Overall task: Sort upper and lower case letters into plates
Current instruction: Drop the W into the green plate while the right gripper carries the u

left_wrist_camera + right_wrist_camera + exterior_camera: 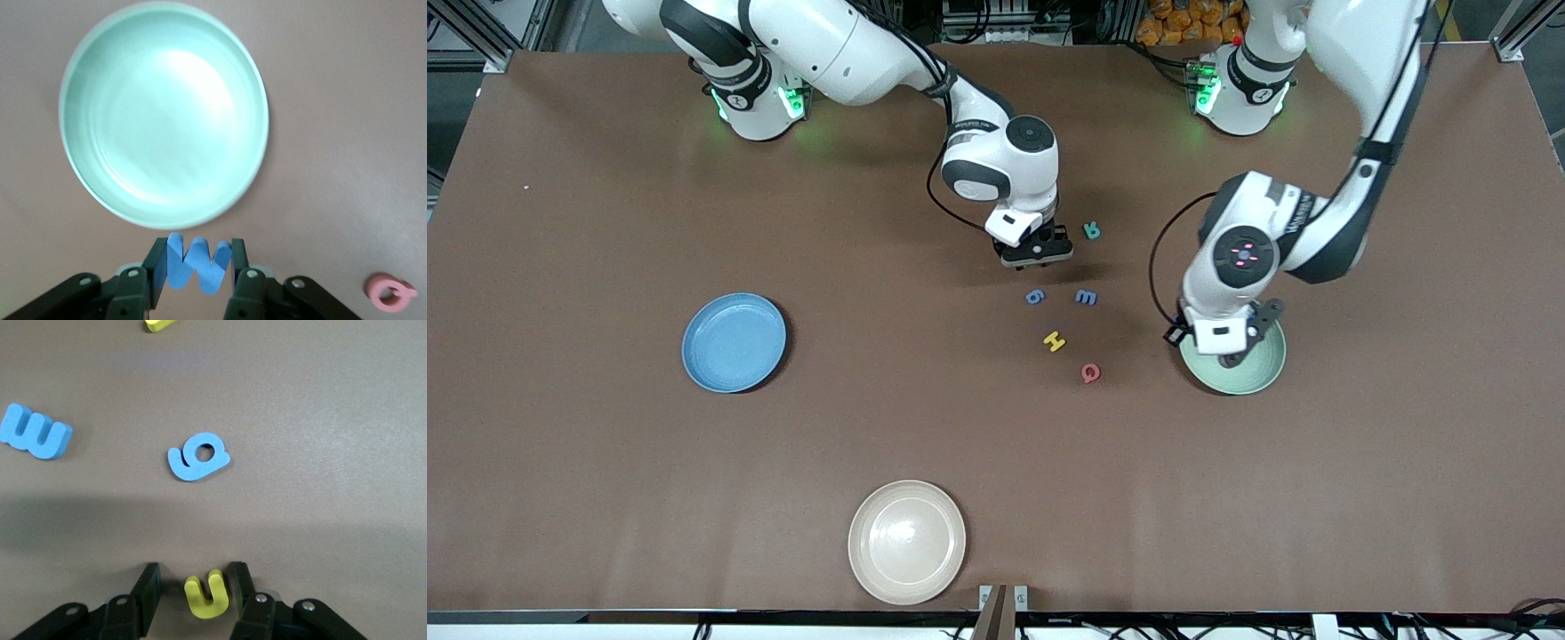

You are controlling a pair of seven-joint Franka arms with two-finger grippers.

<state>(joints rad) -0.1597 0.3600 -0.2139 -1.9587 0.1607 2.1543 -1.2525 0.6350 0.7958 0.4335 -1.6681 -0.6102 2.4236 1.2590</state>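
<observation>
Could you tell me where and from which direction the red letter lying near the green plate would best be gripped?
The red letter lies flat on the table, nearer to the front camera than the yellow H, with bare table around it. Probably best to come straight down from above and pinch across its round outer edges. It looks thin, so the fingers would need to reach almost to the tabletop.

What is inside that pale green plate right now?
Nothing shows in the mint green plate: the left wrist view shows its bowl bare. The left gripper over its rim holds a blue letter W. In the front view, that arm covers part of the plate.
</observation>
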